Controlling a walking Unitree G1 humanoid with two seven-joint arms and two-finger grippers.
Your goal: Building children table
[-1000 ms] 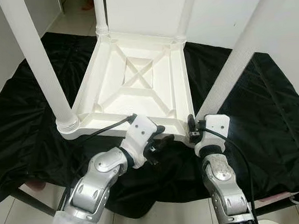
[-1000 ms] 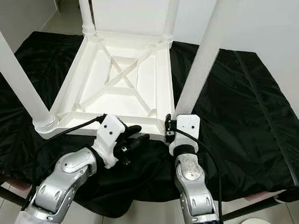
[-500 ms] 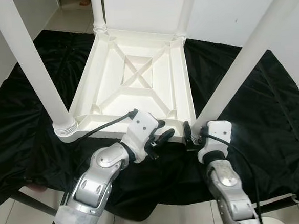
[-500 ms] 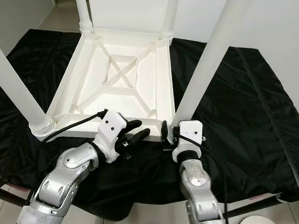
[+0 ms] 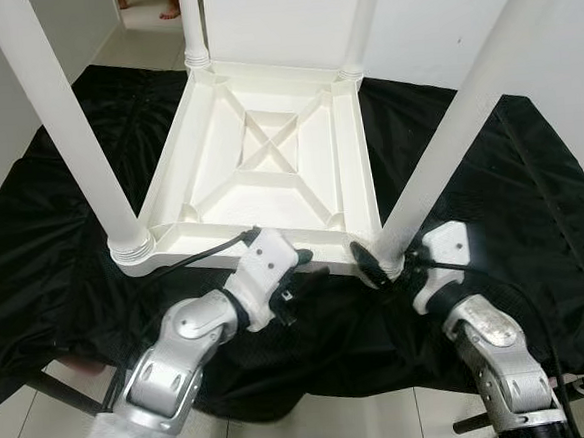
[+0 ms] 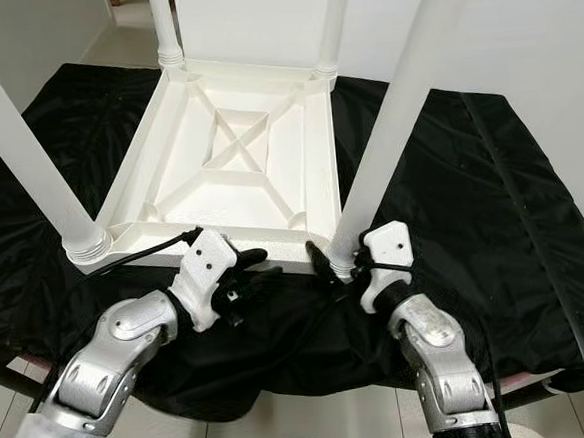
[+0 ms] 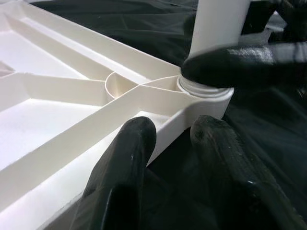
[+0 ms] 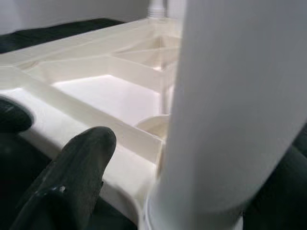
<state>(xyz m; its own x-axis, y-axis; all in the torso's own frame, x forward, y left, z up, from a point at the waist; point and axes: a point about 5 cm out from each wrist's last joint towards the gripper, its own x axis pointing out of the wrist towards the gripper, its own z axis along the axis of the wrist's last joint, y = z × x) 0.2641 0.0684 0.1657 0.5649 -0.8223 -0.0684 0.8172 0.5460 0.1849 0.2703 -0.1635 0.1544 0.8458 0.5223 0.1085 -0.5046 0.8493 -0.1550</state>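
The table (image 5: 268, 165) lies upside down on a black sheet (image 5: 62, 225), its ribbed underside facing up at us and its long axis running away from us toward the far wall. We count four white legs standing up from its corners: near left leg (image 5: 65, 125), near right leg (image 5: 465, 117), far left leg (image 5: 194, 25) and far right leg (image 5: 361, 24). All four point upward, and the two near ones lean outward in our head views. An X of ribs crosses the middle of the underside.

We have two arms in play, both reaching in to the table's near edge. The left gripper (image 5: 301, 276) comes in from the near left with the elbow bent and the wrist angled toward the near right corner. In its wrist view its fingers (image 7: 124, 167) sit a little apart, straddling the near rim, one finger over the inside and the other outside. They are close about the rim, but we cannot tell whether they press on it.

The right gripper (image 5: 375, 265) sits at the base of the near right leg, forearm rising from below and wrist tilted inward. One dark finger (image 8: 72, 182) shows beside the socket, the leg fills the space next to it, and we cannot tell how wide the fingers are or whether they grip the leg.
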